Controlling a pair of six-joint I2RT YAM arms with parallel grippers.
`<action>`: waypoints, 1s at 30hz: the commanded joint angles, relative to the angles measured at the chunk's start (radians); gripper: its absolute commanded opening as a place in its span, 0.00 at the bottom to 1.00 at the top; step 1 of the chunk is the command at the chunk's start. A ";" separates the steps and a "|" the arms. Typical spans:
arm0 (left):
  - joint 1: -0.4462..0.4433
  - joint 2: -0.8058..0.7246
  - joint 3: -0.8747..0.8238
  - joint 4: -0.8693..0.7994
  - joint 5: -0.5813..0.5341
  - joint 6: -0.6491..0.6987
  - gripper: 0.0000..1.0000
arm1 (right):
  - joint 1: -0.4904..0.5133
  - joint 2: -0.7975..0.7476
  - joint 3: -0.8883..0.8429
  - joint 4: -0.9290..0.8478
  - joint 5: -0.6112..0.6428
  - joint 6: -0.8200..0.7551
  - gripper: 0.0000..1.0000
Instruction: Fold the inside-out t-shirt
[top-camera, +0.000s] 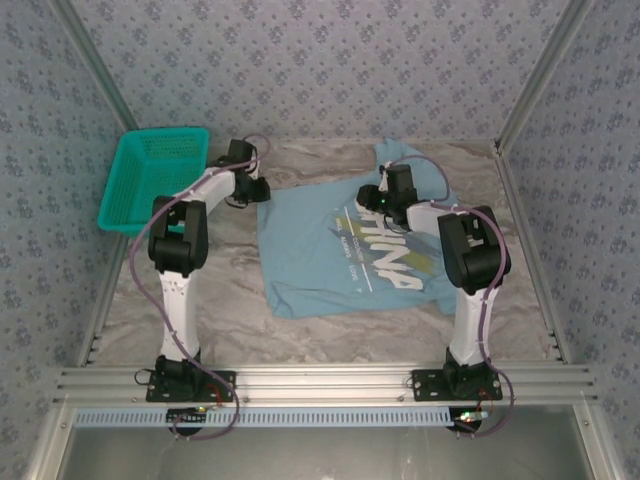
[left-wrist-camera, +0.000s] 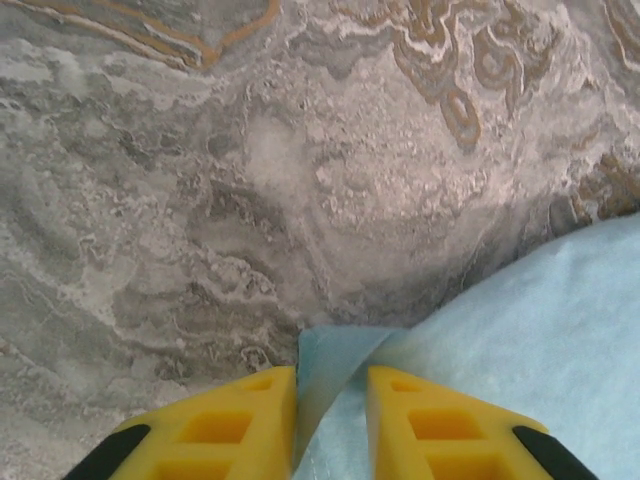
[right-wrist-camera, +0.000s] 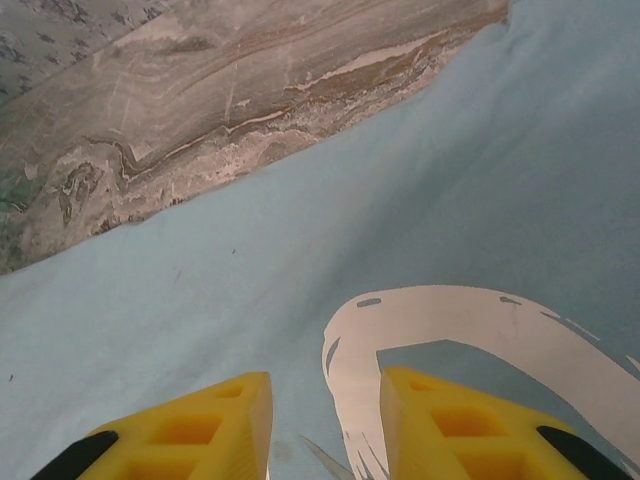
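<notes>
Sky-blue t-shirt (top-camera: 310, 250) spread flat mid-table; left gripper (left-wrist-camera: 332, 385) astride far-left corner (left-wrist-camera: 335, 345), pinch undeterminable; right gripper (right-wrist-camera: 325, 390) narrowly parted on white print (right-wrist-camera: 450, 310).

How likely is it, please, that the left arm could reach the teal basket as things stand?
Probably yes: the teal basket sits close beside the left gripper with nothing lying between them, though its fingers straddle the t-shirt corner.

Left pincer (left-wrist-camera: 332, 378), right pincer (right-wrist-camera: 326, 388), jaws narrow.
</notes>
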 joint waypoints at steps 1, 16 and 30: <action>0.014 0.046 0.059 -0.019 0.019 0.004 0.20 | -0.011 0.021 0.023 -0.059 0.006 0.029 0.32; 0.080 0.045 0.123 0.046 0.080 -0.104 0.01 | -0.080 0.022 0.003 -0.283 0.135 0.079 0.14; 0.149 -0.085 -0.044 0.233 0.181 -0.248 0.13 | -0.115 0.013 -0.016 -0.280 0.116 0.102 0.06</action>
